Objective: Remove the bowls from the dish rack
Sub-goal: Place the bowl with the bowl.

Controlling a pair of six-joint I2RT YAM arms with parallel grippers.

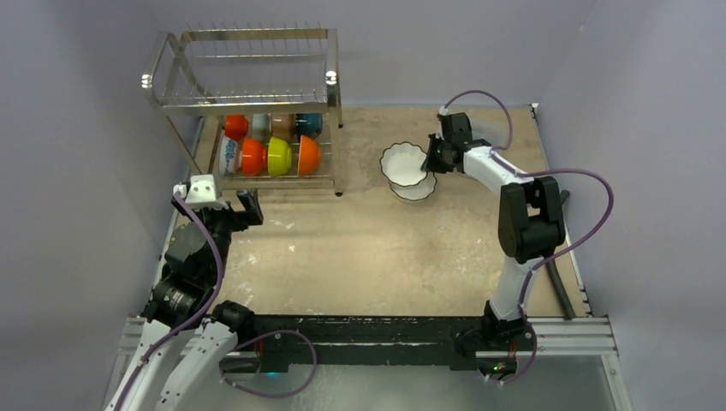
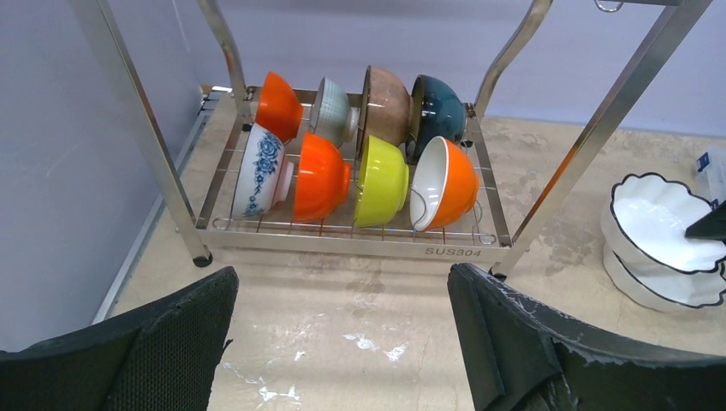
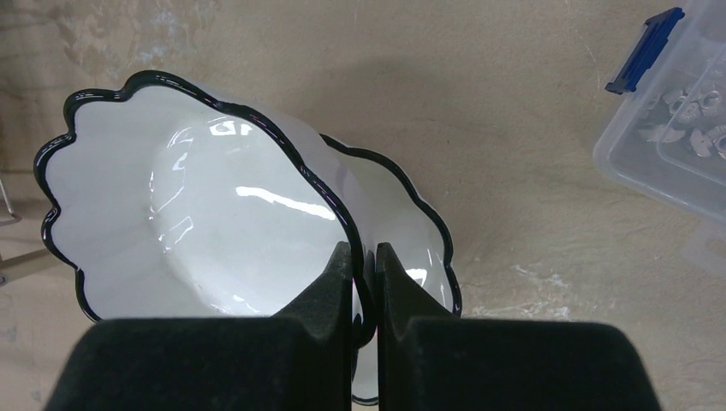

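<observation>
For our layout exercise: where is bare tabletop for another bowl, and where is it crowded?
Free: the tan tabletop between the steel wire dish rack, the stacked white scalloped bowls and the black near-edge rail. Crowded: the rack's lower tier, full of coloured bowls.

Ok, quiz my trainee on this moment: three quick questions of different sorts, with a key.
1. True or false: the right fingers are pinched on the rim of the tilted white bowl.
2. How many bowls stand on the lower tier of the dish rack? A. six B. eight C. ten
3. Fill the gap: the left fingers stand ____, with nothing between them.
Key: 1 true; 2 B; 3 open.
</observation>
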